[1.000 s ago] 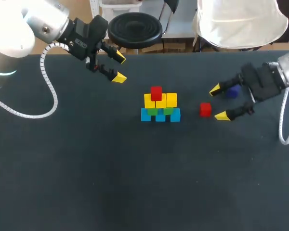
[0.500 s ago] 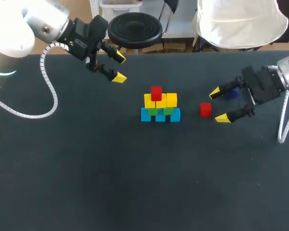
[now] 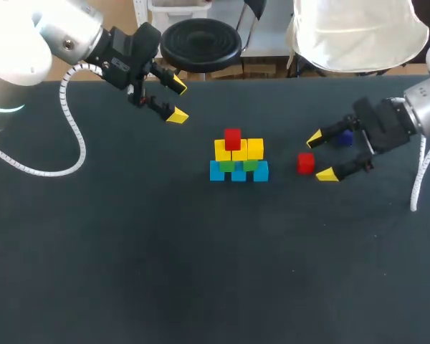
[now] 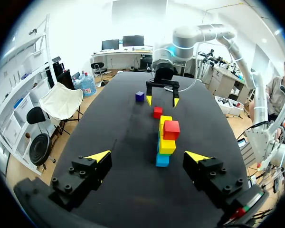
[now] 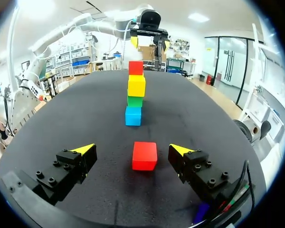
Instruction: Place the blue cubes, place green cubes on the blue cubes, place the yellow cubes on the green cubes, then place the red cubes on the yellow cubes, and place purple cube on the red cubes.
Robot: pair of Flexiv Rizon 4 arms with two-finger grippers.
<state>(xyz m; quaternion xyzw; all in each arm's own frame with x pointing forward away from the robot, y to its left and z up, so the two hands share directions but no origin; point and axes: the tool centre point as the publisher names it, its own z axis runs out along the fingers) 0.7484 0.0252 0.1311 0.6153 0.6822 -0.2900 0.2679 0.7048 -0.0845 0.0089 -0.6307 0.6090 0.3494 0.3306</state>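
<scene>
— Head view first: where do we stand?
— Our right gripper (image 3: pixel 319 156) is spread wide and holds nothing. The loose red cube (image 3: pixel 305 163) lies on the table (image 3: pixel 201 272) just ahead of its tips, well apart from the stack (image 3: pixel 239 158). The purple cube (image 3: pixel 345 138) sits behind those fingers. Our left gripper (image 3: pixel 178 101) hangs wide and empty at the far side.
— And from the left wrist?
— We look along the stack. The top red cube (image 4: pixel 171 129) covers only part of the yellow layer, so we judge the second red belongs beside it. The loose cube lies beyond the stack, just before the right gripper.
— The right wrist?
— There the loose red cube (image 5: pixel 145 155) lines up with the gap between the fingers, touching neither and a little off centre. We should centre on it, bring the tips down to flank its flat sides, then close squarely.
— Risks?
— Carrying it too low. We need to clear the stack's top and set it down gently, or the whole stack may topple.
</scene>
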